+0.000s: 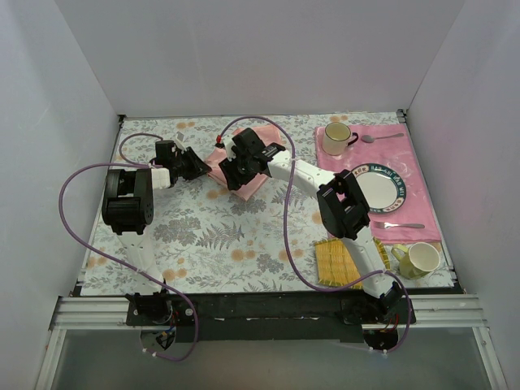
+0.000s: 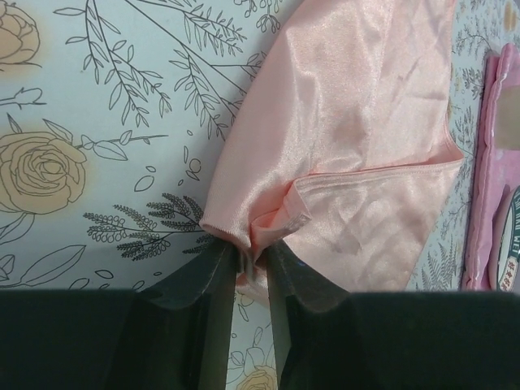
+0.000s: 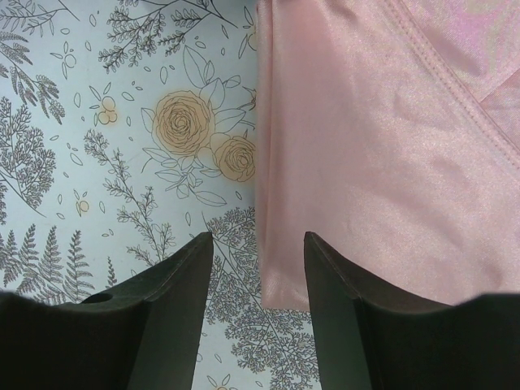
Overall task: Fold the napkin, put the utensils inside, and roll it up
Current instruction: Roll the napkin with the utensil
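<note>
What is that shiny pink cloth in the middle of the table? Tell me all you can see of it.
The napkin is a thin, glossy salmon-pink cloth, satin by its sheen, with stitched hems. It lies on the flowered tablecloth with one layer folded over another and soft wrinkles across it. The left gripper pinches a bunched corner. The right gripper is open at the napkin's edge; whether it touches the cloth cannot be told.
</note>
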